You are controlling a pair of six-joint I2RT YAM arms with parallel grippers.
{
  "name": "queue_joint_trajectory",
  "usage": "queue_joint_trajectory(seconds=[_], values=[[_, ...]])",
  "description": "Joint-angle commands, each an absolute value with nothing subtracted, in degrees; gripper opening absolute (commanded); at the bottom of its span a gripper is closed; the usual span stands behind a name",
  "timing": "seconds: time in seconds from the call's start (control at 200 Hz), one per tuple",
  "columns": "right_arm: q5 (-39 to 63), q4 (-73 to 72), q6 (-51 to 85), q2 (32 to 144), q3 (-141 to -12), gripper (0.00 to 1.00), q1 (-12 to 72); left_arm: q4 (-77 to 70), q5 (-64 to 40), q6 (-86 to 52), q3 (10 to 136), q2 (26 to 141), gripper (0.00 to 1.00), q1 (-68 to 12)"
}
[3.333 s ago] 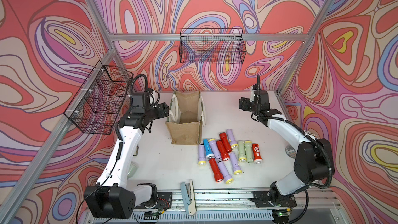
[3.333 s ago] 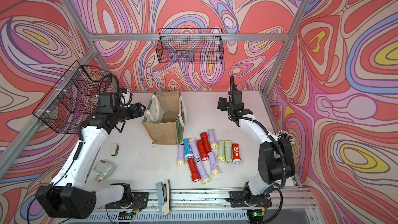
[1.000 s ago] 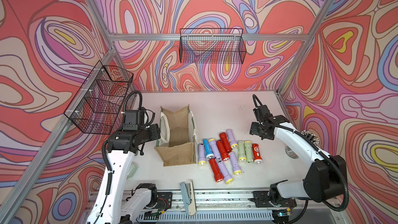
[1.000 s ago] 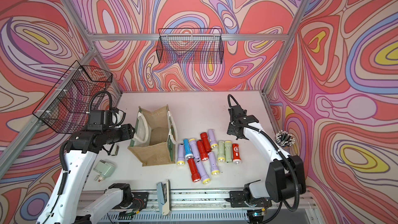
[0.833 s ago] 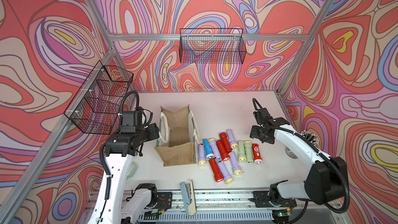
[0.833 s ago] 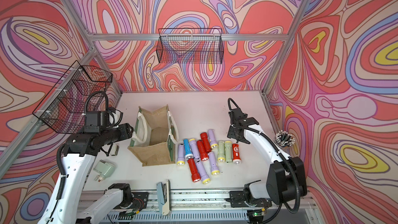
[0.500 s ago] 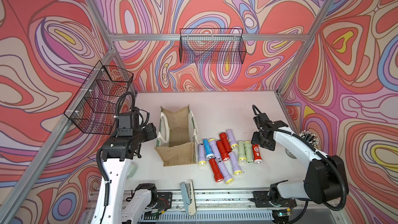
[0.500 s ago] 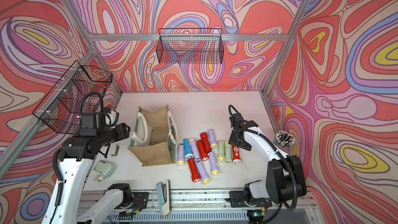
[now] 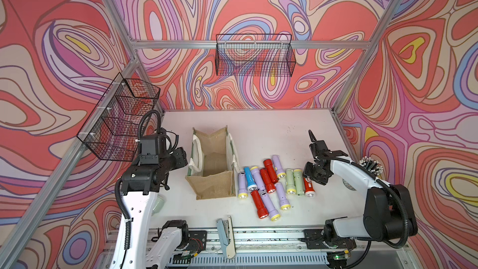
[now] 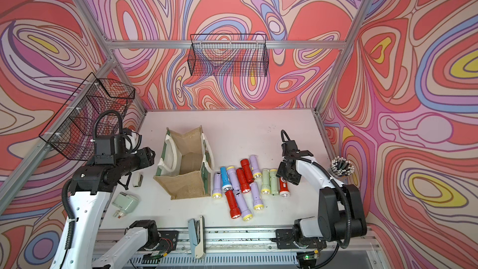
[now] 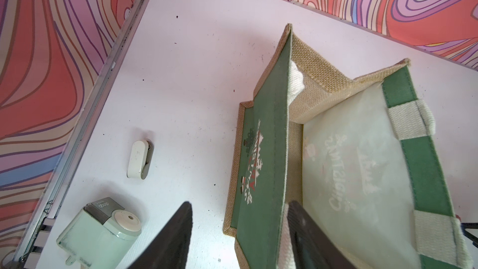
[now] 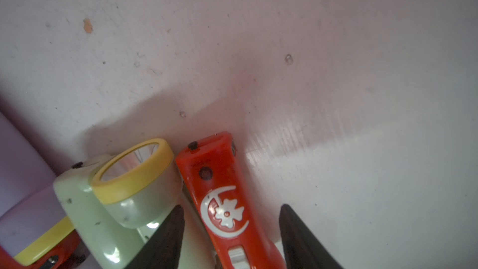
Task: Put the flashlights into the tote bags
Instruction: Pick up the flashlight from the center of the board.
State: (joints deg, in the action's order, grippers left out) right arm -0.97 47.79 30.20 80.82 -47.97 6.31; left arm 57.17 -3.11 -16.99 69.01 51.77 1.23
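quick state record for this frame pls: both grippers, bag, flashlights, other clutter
left gripper: open, jaws just left of the tote bag
right gripper: open, jaws either side of the orange-red flashlight, not clamped
tote bag: upright, mouth open, no flashlight visible inside
flashlights: twelve, all lying on the table beside the bag
clutter: pale green pencil sharpener, stapler
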Motion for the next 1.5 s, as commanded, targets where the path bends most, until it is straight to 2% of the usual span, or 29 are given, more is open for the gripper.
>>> queue_joint_trajectory(seconds=[0.0,0.275,0.406,0.706,1.102,1.492], values=[[-1.0,47.2,28.6,82.8,-47.6,0.60,6.1,56.7,-3.1,-17.7,70.6,51.9,0.62,1.8],[-3.7,45.8,27.4,85.4,-48.1,0.57,6.1,55.9,-4.6,-18.2,71.6,52.9,0.61,1.8],[-5.8,46.4,27.5,88.0,-49.4,0.51,6.1,55.9,-5.9,-18.4,71.6,53.3,0.61,1.8],[-6.3,45.4,27.8,90.5,-49.3,0.49,6.1,55.5,-6.0,-18.6,71.5,53.1,0.61,1.8],[-8.6,46.7,27.9,89.6,-50.3,0.29,6.2,54.3,-7.0,-18.8,69.8,53.4,0.61,1.8],[-11.0,53.1,27.7,82.5,-58.4,0.20,6.2,55.5,-9.3,-17.5,69.7,57.1,0.59,1.8]])
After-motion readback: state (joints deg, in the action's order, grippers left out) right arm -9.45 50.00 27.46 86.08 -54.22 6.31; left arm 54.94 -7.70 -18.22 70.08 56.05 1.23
